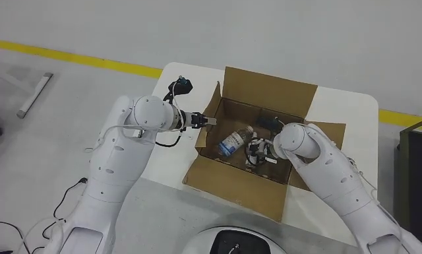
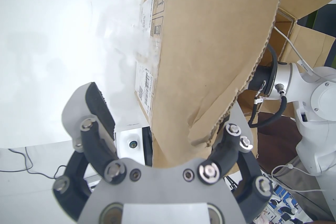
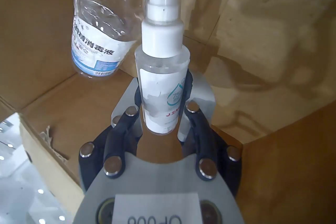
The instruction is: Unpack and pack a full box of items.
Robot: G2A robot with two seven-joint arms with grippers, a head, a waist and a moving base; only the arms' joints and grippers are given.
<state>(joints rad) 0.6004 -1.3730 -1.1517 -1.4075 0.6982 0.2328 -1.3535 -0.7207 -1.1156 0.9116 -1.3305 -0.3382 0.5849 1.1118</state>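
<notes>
Brown cardboard box (image 1: pixel 237 183) open; clear blue-labelled plastic bottle (image 1: pixel 234 142) lying inside; small clear spray bottle (image 3: pixel 162 64) clamped by right gripper (image 3: pixel 162 95).

The box (image 1: pixel 234 185) is open at the top, its flaps folded outward, so entry from above is free. Inside, the right gripper (image 3: pixel 162 93), clamped on a spray bottle (image 3: pixel 162 64), takes up the middle. A big bottle (image 3: pixel 97 33) lies just beside the spray bottle's head, leaving little gap there. The right arm's black wrist camera is by the far wall. The floor on the spray bottle's other side is bare cardboard up to the walls. The left flap (image 2: pixel 210 51) stands up between the spread fingers of the left gripper (image 1: pixel 210 121), blocking a sideways pass there. The table (image 1: pixel 349 105) past the box's far right corner is bare.
</notes>
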